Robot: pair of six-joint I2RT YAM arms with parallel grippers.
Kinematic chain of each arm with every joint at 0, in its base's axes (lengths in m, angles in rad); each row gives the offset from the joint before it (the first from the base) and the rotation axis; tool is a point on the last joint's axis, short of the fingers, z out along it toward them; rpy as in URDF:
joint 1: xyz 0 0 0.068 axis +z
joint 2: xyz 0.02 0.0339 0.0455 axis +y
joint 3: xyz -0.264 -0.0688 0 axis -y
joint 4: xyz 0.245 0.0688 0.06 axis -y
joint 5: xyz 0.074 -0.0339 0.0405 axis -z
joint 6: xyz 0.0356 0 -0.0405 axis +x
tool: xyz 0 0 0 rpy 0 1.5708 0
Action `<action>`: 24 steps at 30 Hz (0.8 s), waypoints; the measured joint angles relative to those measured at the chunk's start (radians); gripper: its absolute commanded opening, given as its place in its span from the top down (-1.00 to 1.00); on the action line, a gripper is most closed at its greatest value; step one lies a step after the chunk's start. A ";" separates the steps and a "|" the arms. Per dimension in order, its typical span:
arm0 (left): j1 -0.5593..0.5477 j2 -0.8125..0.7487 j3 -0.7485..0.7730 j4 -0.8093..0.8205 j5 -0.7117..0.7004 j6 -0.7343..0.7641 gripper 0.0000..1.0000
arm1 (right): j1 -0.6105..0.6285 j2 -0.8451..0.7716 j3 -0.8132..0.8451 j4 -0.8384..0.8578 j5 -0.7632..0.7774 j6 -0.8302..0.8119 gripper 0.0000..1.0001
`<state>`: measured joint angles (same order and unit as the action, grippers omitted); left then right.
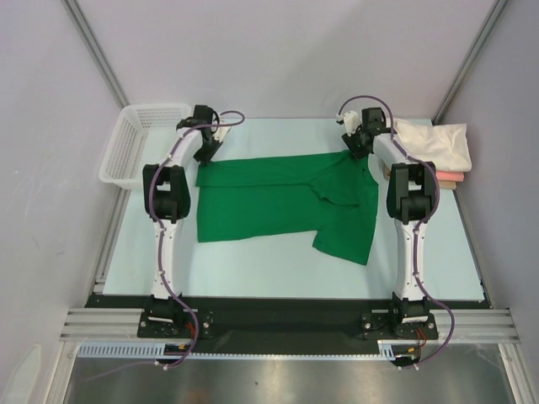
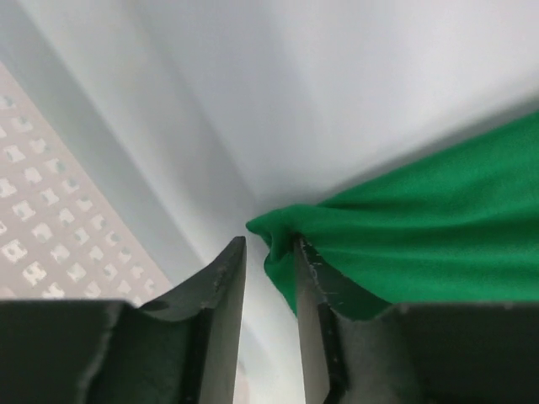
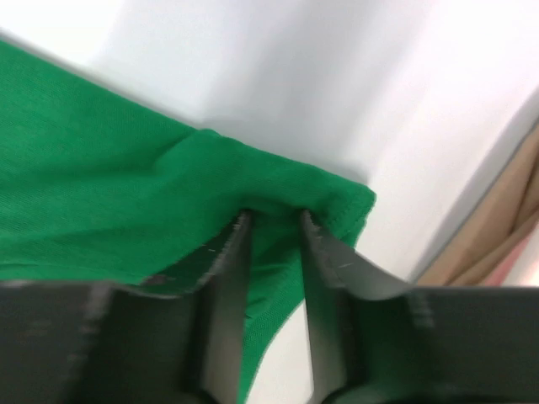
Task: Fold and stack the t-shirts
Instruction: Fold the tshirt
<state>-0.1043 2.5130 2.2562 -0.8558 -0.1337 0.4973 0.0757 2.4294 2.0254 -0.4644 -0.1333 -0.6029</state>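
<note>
The bright green t-shirt (image 1: 269, 202) lies spread on the pale table, its right part folded over. My left gripper (image 1: 205, 156) is at its far left corner. In the left wrist view the gripper (image 2: 269, 244) has its jaws parted, and the bunched green corner (image 2: 282, 231) touches only the right finger. My right gripper (image 1: 354, 150) is at the far right corner. In the right wrist view the gripper (image 3: 275, 217) also has its jaws parted, with the green hem (image 3: 278, 189) lying between the tips. A folded cream shirt (image 1: 434, 143) lies on a salmon-pink one (image 1: 452, 178) at the far right.
A white mesh basket (image 1: 135, 143) stands at the far left beside the left arm, and it also shows in the left wrist view (image 2: 42, 227). The folded stack's edge (image 3: 505, 227) lies close to the right gripper. Grey walls enclose the table on three sides.
</note>
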 measured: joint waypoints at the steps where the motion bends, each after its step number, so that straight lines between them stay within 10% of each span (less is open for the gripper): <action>1: -0.001 -0.019 -0.024 0.006 0.002 0.001 0.09 | -0.001 -0.002 0.000 0.001 -0.001 0.000 0.23; 14: -0.074 -0.520 -0.437 0.095 0.023 -0.013 -0.11 | -0.016 -0.323 -0.166 -0.021 -0.086 -0.004 0.04; 24: -0.072 -0.508 -0.711 0.157 0.079 -0.069 -0.02 | 0.108 -0.438 -0.368 -0.133 -0.217 -0.069 0.15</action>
<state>-0.1764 2.0052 1.5455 -0.6987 -0.0551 0.4286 0.1837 1.9911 1.6577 -0.5972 -0.3504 -0.6716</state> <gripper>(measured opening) 0.520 0.433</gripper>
